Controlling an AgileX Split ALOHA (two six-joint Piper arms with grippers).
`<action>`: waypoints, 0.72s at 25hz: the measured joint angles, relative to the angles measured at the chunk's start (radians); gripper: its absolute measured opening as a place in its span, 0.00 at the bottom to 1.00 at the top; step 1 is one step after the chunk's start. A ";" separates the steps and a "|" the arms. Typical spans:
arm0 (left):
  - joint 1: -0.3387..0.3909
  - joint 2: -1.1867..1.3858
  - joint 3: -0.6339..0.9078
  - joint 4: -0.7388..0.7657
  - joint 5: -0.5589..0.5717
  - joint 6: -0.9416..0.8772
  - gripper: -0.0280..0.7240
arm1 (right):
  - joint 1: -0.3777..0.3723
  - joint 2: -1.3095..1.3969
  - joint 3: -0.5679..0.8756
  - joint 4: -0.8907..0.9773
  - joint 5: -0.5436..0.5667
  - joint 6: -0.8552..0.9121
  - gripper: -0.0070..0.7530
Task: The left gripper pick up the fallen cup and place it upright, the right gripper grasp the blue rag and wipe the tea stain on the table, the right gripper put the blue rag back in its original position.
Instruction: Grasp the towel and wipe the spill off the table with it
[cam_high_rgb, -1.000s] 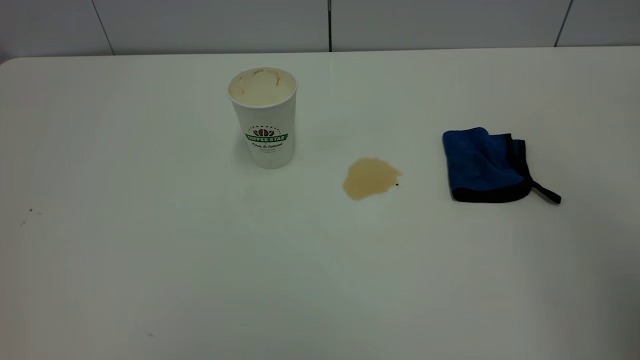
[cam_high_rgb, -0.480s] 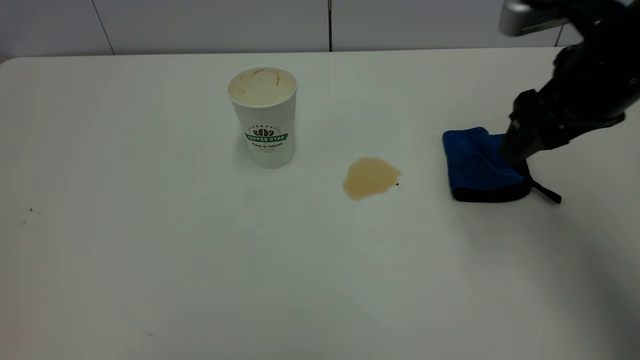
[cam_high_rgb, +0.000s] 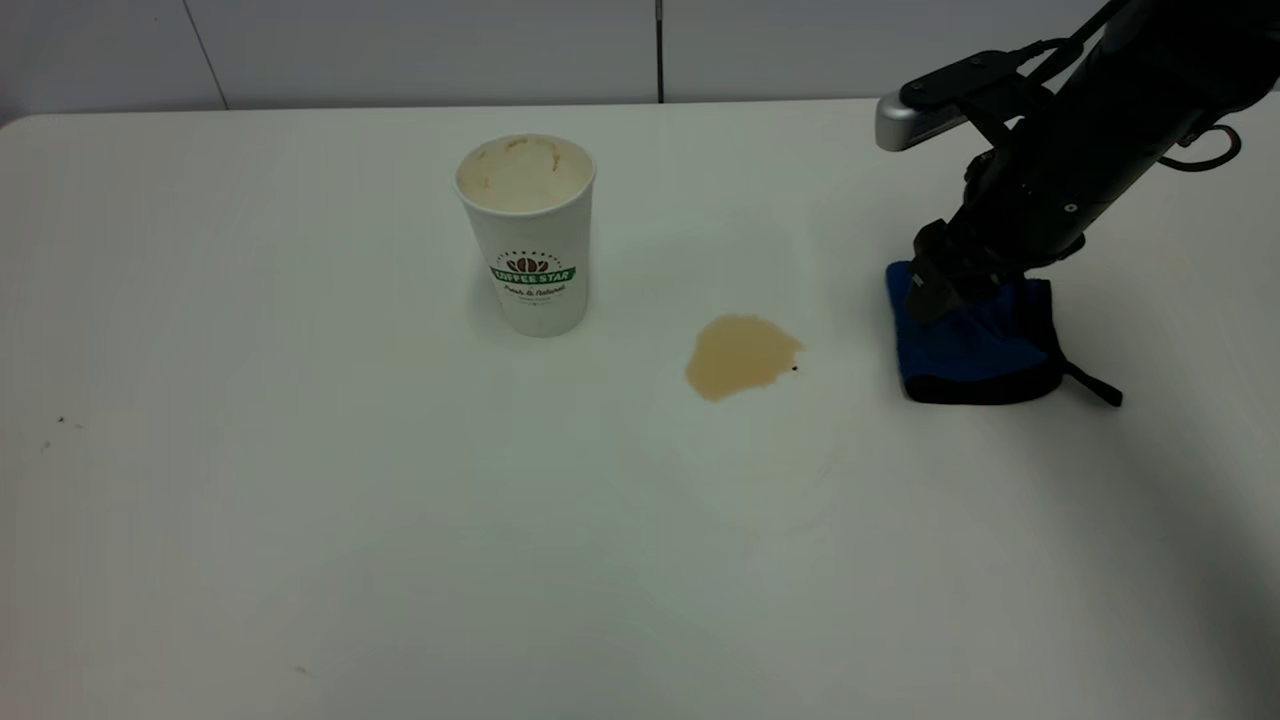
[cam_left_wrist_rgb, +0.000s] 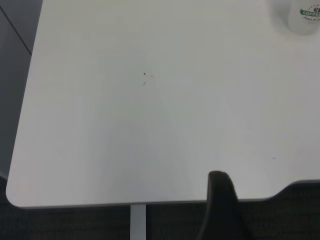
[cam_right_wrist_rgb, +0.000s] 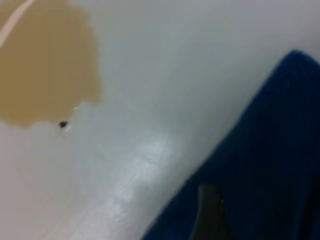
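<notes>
Blue rag (cam_high_rgb: 975, 345) flat on the table (cam_high_rgb: 300, 500), folded, fluffy royal blue with black edging and a thin loop strap trailing off the side away from the stain. Sits right under the right gripper (cam_high_rgb: 935, 290), which hangs low over the rag's far corner; can't tell whether it's released or clenched, fingertips blend into the cloth. Tea stain (cam_high_rgb: 742, 355) well off to the gripper's side, light-brown puddle with a tiny black speck (cam_high_rgb: 794, 369) at its edge. Fallen cup (cam_high_rgb: 530, 235) already upright further out past the stain.

Biggest risk, probably: pinching only the top fold near that corner, so the rag unfolds and drags loose. Could also snag the strap, or smear the puddle wider instead of soaking it up. Left gripper (cam_left_wrist_rgb: 220, 210) parked off near the table's edge.
</notes>
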 joint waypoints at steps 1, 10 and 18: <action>0.000 0.000 0.000 0.000 0.000 0.000 0.72 | -0.004 0.013 -0.016 -0.018 -0.010 0.000 0.79; 0.000 0.000 0.000 0.000 0.000 0.000 0.72 | -0.022 0.077 -0.030 -0.058 -0.046 -0.002 0.69; 0.000 0.000 0.000 0.000 0.000 0.000 0.72 | 0.088 0.084 -0.037 -0.014 -0.066 -0.002 0.08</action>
